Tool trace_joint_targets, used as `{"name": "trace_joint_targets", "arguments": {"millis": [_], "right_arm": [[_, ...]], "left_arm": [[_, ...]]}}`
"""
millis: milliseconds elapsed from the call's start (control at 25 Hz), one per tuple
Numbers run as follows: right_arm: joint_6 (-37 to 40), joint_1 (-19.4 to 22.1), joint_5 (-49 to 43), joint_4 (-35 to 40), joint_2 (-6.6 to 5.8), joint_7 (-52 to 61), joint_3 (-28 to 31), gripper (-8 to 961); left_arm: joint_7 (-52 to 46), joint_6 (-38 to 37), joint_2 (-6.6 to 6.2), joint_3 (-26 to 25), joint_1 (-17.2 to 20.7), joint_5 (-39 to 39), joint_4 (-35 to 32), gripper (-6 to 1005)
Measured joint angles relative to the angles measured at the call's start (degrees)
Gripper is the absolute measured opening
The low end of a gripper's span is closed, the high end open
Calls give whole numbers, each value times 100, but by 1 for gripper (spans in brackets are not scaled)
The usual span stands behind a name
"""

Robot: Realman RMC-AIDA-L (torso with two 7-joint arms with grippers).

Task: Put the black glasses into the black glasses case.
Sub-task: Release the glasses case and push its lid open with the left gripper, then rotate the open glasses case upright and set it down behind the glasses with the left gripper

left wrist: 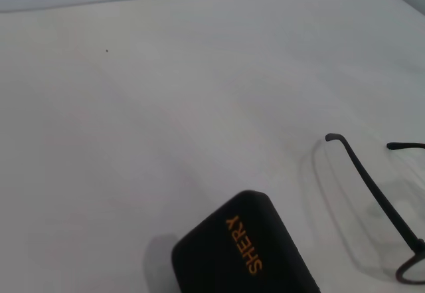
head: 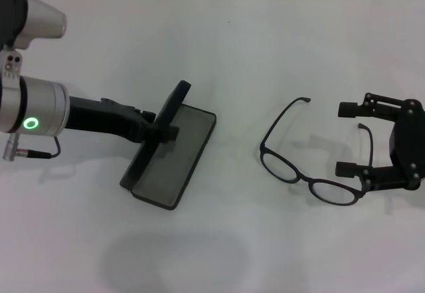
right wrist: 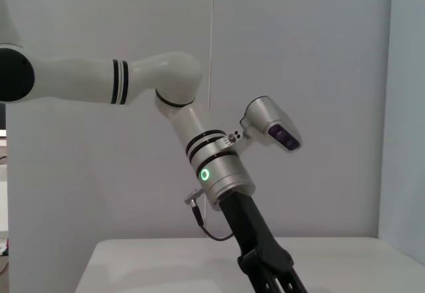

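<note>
The left gripper (head: 161,128) sits at the raised lid of the black glasses case (head: 174,163), so its fingertips are hidden there, can't tell how they're set. In the left wrist view the case (left wrist: 242,253) and the black glasses (left wrist: 372,187) run off the edge. The right gripper (head: 348,139) is partly cut off too.

The case (head: 169,157) looks matt black outside with a dull grey lining; the glasses (head: 312,163) have thin black rims and clear lenses. The surface (head: 265,60) is smooth, matt white.
</note>
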State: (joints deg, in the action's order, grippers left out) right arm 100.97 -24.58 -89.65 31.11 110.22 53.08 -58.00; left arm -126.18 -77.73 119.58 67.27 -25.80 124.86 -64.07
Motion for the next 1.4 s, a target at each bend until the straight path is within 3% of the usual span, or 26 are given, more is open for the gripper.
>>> {"name": "trace_joint_targets", "arguments": {"millis": [440,520,760,960,1240,1400], "right_arm": [[-7,-3,1,0,-22,0,0,871],[-8,-3,1,0,-25,-2,0,871],[-7,18,-2,0,-24,-89,-25,870],[56,70,-15,0,28,-225,-42,870],[63,160,-79,0,108,-509,-50,871],[63,227,-86,-9,152,-690,-19,871]], "left_arm": [[92,166,-26,-37,-141,180,12,555],[147,239,-16,-11,-154,271,8,348],[397,352,-11,-27,-330,293,8,325],[918,635,-12,-7,-623,284,49,200],[1407,906,-12,33,-1546,330,584,197],[1736,1111,0,309,-1815,341,636,200]]}}
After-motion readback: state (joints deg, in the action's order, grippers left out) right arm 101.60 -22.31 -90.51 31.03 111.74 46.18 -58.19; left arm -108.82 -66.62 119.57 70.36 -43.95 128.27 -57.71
